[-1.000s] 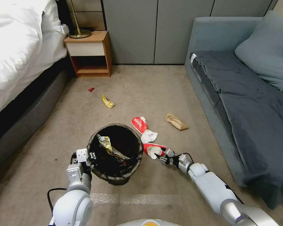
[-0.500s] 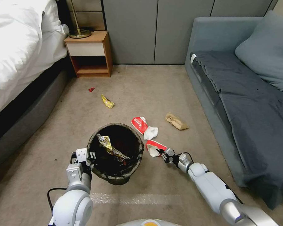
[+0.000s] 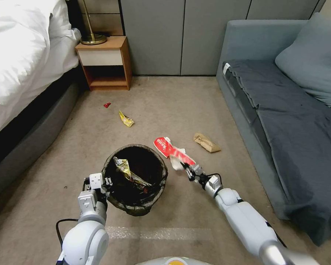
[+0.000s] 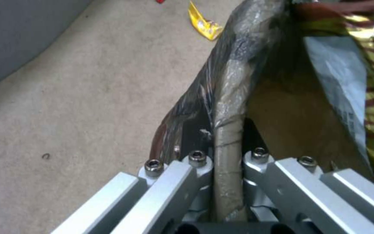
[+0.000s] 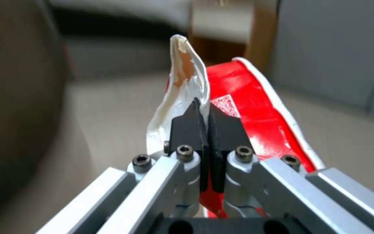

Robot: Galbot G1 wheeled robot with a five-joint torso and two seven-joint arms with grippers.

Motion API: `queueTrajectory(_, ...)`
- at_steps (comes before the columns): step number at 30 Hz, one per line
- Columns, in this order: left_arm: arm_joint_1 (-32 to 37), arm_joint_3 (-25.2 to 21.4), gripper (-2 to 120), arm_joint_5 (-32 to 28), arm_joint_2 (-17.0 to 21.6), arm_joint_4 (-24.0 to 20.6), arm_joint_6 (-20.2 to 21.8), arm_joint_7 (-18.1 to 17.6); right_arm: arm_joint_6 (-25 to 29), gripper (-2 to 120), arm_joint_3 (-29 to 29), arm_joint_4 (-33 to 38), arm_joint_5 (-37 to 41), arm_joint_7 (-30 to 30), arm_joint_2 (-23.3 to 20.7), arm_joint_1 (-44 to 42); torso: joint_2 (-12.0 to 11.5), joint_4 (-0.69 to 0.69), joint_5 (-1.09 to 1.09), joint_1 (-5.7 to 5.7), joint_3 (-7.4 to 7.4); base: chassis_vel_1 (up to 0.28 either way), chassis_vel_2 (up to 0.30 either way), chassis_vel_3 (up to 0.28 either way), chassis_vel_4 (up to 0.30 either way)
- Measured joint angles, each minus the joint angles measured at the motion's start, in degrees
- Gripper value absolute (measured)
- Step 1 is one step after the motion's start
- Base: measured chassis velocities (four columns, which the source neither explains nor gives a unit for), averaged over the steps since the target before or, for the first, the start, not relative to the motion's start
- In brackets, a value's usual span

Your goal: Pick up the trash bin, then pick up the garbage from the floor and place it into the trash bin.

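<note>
Red-and-white wrapper (image 3: 182, 157) in right end effector (image 3: 188, 170)

Open carpet (image 3: 165, 99) is lying free between bed (image 3: 22, 73) at left and sofa (image 3: 283, 121) at right. Trash bin (image 3: 135, 179) mouth is standing open, gold foil wrapper (image 3: 125, 170) partly filling it. Nightstand (image 3: 105, 62) is blocking the far left corner.

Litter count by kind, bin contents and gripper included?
Red-and-white wrappers: 2 (floor; held by right gripper)
Gold foil wrappers: 2 (floor; inside trash bin)
Brown paper bag: 1
White tissue: 1, partly hidden
Red scrap: 1
Total: 7
Left gripper grips the bin's rim.
</note>
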Motion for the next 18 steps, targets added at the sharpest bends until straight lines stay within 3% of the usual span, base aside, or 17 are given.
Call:
queueTrajectory(1, -0.16, 0.22, 0, -0.01, 0.01, 0.32, 0.05, -0.11, -0.80, 0, -0.70, 6.51, 0.83, 0.50, -0.69, -1.66, 0.00, -0.01, 0.00, 0.00, 0.01, 0.000, 0.000, 0.000, 0.000)
queueTrajectory(2, -0.16, 0.22, 0, -0.01, 0.01, 0.32, 0.05, -0.11, -0.80, 0, -0.70, 6.51, 0.83, 0.50, -0.69, -1.66, 0.00, -0.01, 0.00, 0.00, 0.01, 0.000, 0.000, 0.000, 0.000)
queueTrajectory(6, -0.48, 0.95, 0, 0.01, -0.08, 1.19, 0.16, -0.11, -2.46, 0, -4.02, 23.04, 2.04, 1.87, -2.09, -6.13, 0.00, -0.01, 0.01, 0.00, 0.01, 0.000, 0.000, 0.000, 0.000)
queueTrajectory(10, -0.44, 1.33, 0, 0.07, 0.11, 1.37, 0.19, -0.09, -3.65, 0, -8.10, 31.54, 2.11, 3.03, -2.91, -8.41, 0.00, 0.00, 0.01, 0.00, 0.00, 0.000, 0.000, 0.000, 0.000)
queueTrajectory(18, -0.09, 1.50, 0, 0.30, 0.41, 1.47, 0.19, -0.11, -4.25, 0, -13.41, 35.65, -0.02, 3.44, -4.05, -11.39, 0.00, 0.00, 0.02, 0.00, 0.00, 0.000, 0.000, 0.000, 0.000)
